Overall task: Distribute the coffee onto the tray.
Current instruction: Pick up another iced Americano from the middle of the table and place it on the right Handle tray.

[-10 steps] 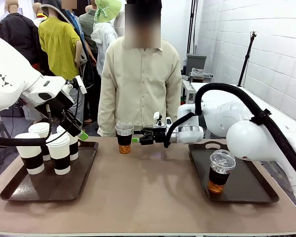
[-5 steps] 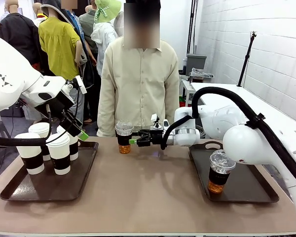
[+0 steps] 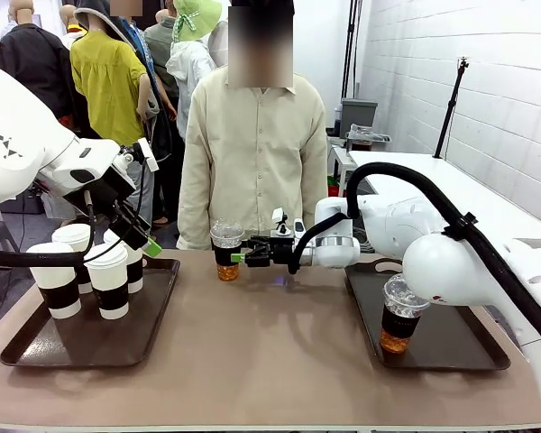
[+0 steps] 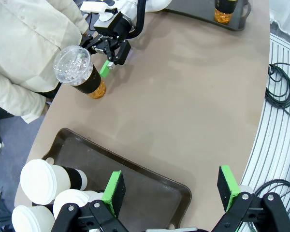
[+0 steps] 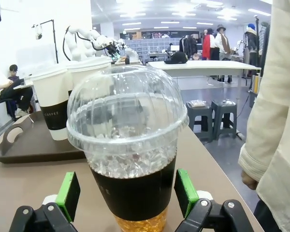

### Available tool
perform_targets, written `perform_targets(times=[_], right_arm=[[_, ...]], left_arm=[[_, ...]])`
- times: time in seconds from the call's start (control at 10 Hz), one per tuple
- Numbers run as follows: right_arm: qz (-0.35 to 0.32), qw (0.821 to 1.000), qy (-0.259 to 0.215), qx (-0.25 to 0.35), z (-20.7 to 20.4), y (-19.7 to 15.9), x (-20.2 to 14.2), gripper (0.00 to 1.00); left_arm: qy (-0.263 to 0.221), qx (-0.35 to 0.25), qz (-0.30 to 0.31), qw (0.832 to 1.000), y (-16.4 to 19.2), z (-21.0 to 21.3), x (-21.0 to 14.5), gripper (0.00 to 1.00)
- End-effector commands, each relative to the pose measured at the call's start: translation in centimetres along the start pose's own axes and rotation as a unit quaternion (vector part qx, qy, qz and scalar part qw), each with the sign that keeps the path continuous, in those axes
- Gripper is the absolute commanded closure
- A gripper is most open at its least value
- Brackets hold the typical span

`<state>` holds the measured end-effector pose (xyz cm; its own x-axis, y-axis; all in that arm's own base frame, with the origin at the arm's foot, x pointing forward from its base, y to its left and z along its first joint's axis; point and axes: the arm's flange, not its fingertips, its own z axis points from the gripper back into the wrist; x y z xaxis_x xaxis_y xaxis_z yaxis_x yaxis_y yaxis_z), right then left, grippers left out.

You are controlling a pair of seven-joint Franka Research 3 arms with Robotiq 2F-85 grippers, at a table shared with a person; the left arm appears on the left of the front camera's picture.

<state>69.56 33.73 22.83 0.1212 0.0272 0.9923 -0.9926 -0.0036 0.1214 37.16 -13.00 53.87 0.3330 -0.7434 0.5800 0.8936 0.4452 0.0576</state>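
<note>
Two green pads (image 5: 67,194) flank the dome-lidded cup (image 5: 127,145) — jaws wide.

A person in a cream shirt (image 3: 255,153) stands at the far edge of the brown table (image 3: 270,361) (arms hanging down), with black cables (image 4: 283,87) coiled beside it and two dark stools (image 5: 213,115) farther off.

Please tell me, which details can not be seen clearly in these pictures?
- Front view: how many white cups stand on the left tray; they overlap.
- Right wrist view: whether the right tool touches the iced cup; the cup's base is cut off by the bottom edge.
- Left wrist view: left tool body, cut off below.
</note>
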Motion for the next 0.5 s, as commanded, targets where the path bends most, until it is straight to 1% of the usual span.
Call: perform_targets(times=[0.0,0.4], right_arm=[[-0.017,1.0,-0.003,0.015,-0.9,-1.1,0.3,0.0],[-0.026,0.999,0.012,0.023,-2.0,-1.1,0.2,0.0]], left_arm=[[-0.004,-0.007,0.0,1.0,0.2,0.1,-0.1,0.0],[-0.004,-0.007,0.0,1.0,0.2,0.1,-0.1,0.0]])
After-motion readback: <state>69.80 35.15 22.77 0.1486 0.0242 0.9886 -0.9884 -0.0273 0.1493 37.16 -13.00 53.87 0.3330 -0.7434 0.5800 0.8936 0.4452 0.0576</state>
